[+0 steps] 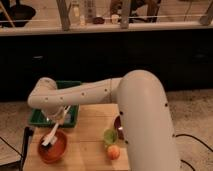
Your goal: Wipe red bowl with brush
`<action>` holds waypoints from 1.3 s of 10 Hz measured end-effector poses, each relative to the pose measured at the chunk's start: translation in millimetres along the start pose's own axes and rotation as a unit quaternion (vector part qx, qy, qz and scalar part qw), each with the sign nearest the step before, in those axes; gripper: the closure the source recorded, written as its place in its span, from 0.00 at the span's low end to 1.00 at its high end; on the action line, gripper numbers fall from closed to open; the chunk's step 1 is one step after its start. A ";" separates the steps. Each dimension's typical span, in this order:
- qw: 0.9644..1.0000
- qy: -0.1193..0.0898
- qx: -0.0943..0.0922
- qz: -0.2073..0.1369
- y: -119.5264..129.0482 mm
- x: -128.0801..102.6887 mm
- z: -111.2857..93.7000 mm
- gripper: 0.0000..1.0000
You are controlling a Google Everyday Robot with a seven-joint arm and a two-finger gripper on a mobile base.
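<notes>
The red bowl (52,147) sits on the wooden table (87,147) at its front left. My gripper (62,116) hangs just above the bowl's far rim, at the end of the white arm that reaches in from the right. It is shut on the upper end of the brush (54,133). The white handle slants down and left into the bowl, and the lower end rests on the bowl's inside. The dark bristle head is hard to make out.
A green tray (44,119) lies behind the bowl at the table's back left. A small green cup (109,136), a dark maroon bowl (118,128) and an orange fruit (114,152) stand to the right, close to the arm's large link. A dark counter runs behind.
</notes>
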 end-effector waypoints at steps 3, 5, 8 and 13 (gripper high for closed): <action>0.999 -0.008 -0.014 -0.034 4.5 -26.3 4.7 1.00; 1.000 -0.007 -0.018 -0.023 23.1 -16.4 3.9 1.00; 1.000 0.001 -0.007 0.011 48.7 19.0 -0.6 1.00; 1.000 -0.007 0.013 -0.022 12.8 13.1 0.4 1.00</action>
